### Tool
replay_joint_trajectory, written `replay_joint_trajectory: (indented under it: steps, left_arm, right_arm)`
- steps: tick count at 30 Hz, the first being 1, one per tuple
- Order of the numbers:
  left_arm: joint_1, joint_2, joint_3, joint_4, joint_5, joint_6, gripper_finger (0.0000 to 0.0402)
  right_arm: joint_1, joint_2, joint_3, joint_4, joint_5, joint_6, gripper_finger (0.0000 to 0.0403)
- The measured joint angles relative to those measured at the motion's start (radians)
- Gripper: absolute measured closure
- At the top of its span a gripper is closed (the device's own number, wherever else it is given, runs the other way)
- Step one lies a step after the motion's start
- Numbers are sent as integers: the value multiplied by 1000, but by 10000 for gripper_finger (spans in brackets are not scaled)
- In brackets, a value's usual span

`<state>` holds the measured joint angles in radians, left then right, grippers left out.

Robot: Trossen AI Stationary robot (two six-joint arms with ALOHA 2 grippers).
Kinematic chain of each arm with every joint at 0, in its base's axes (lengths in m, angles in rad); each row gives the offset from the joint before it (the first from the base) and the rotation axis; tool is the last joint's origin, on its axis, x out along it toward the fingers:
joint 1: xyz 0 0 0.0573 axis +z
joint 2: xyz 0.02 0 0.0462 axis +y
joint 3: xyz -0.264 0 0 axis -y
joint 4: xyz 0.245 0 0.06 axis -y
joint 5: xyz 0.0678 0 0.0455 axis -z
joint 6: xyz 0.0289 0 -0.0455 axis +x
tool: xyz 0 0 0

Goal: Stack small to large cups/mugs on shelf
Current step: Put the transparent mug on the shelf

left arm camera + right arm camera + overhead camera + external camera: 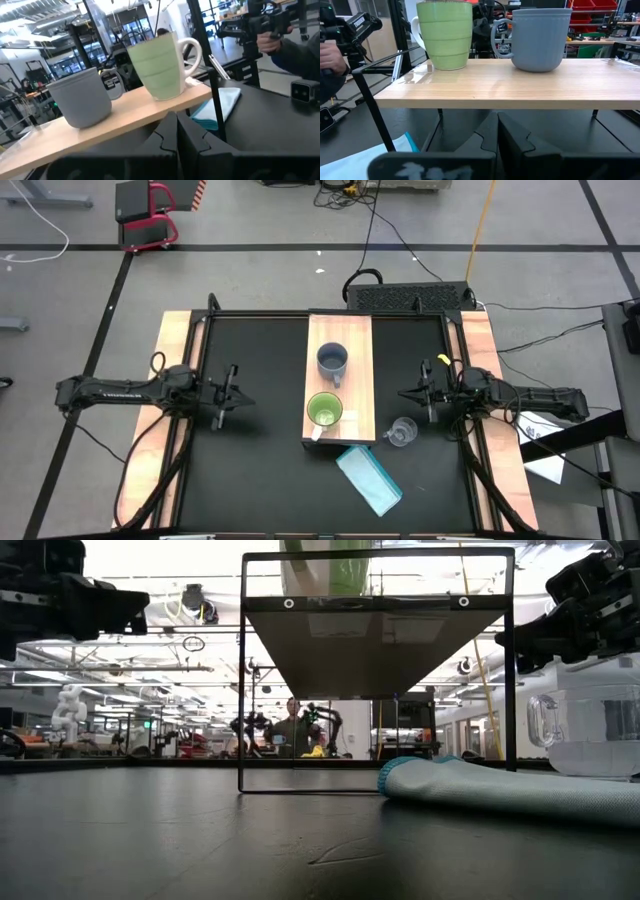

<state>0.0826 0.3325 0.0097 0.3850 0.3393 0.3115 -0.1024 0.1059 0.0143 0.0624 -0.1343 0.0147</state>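
The light-wood shelf (355, 340) stands on a black frame in the table's middle. The grey-blue mug (332, 361) stands upright on it, toward its far end. The green mug (323, 411) with a pale handle stands upright near its near end. Both also show in the left wrist view, the grey-blue mug (82, 97) and the green mug (157, 62). The small clear glass cup (401, 432) stands on the table just right of the shelf's near end. My left gripper (232, 395) is shut and empty left of the shelf. My right gripper (425, 393) is shut and empty right of the shelf.
A flat light-blue object (369, 478) lies on the table near the front edge, below the shelf's near end. The shelf's black frame posts (241, 670) stand at its corners. Wooden strips (170, 420) run along the table's left and right sides.
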Motion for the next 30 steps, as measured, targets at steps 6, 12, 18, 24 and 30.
replay_joint_trajectory:
  steps: [6, 12, 18, 24, 30]
  left_arm:
    - [0, 0, 0, -44, 19, 6, 401]
    - [0, 1, 0, -93, 19, 19, 400]
    - [0, 1, 0, -134, 22, 19, 399]
    - [0, 1, 0, -158, 23, 15, 400]
    - [0, 1, 0, -159, 23, 19, 399]
  right_arm:
    - [0, 0, 0, 50, 0, 0, 403]
    - [0, 0, 12, 185, -21, 45, 403]
    - [0, 40, 141, 61, -143, 78, 403]
    - [0, 165, 304, -152, -158, 78, 403]
    - [1, 345, 434, -265, -166, 104, 403]
